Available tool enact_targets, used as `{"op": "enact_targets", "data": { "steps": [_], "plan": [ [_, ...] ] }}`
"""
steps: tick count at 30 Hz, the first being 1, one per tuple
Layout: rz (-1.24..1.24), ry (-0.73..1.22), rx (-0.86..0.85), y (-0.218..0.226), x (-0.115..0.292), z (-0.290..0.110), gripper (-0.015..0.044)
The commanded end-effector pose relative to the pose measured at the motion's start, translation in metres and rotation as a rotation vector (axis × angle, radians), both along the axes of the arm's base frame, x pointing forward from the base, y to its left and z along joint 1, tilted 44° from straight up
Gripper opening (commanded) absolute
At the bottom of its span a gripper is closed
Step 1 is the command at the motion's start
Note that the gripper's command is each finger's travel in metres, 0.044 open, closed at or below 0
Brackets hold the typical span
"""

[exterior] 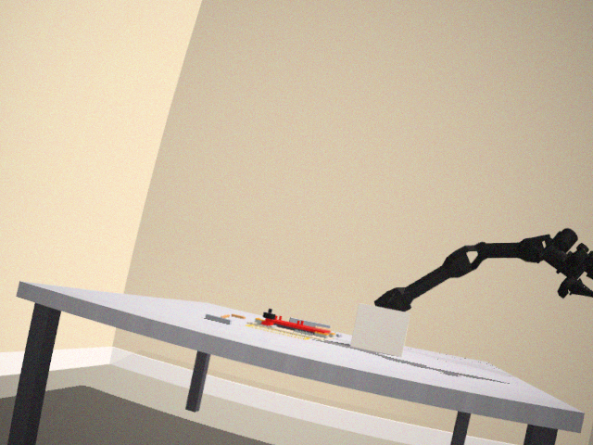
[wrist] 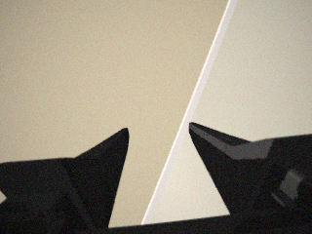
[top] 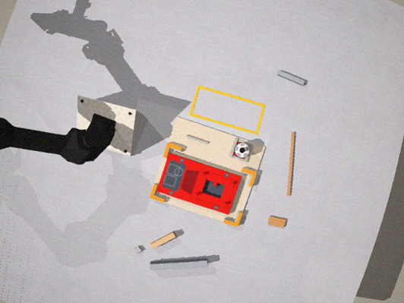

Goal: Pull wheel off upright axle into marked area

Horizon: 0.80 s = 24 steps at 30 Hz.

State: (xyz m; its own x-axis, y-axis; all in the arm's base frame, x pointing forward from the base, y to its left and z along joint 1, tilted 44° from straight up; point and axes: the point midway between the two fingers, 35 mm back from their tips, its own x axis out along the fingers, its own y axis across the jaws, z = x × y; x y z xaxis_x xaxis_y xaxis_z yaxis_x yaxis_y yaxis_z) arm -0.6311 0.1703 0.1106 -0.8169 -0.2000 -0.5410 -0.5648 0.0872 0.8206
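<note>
The wheel (top: 238,152) (exterior: 269,314) sits on its small red and grey base at the right part of the beige board (top: 190,126); from the side it looks dark and lies flat on the base. The marked area (top: 231,95) is a yellow outline on the table just behind the board, with nothing inside it. My gripper (wrist: 158,129) is open, with wall and a pale edge behind its fingers and nothing between them. It is far from the wheel, as the arm reaches away from the board; the fingers cannot be made out in the top and exterior views.
A red plate (top: 198,201) with grey parts lies between orange corners on the board. The pale box (top: 86,108) (exterior: 380,330) stands at the arm's base, left of the board. Grey bars (top: 292,77) (top: 178,264), an orange stick (top: 291,163) and orange blocks (top: 277,221) (top: 163,239) lie around.
</note>
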Motion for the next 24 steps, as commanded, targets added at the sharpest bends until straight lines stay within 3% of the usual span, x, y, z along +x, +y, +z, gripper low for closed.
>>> {"op": "enact_targets", "data": {
  "steps": [1,12,24],
  "plan": [
    [-0.115,-0.053,-0.013,0.047,0.022,-0.007,0.03],
    [-0.493,-0.221,-0.062,0.188,0.119,-0.036,0.03],
    [-0.909,-0.402,-0.15,0.299,0.269,-0.064,0.03]
  ]
}}
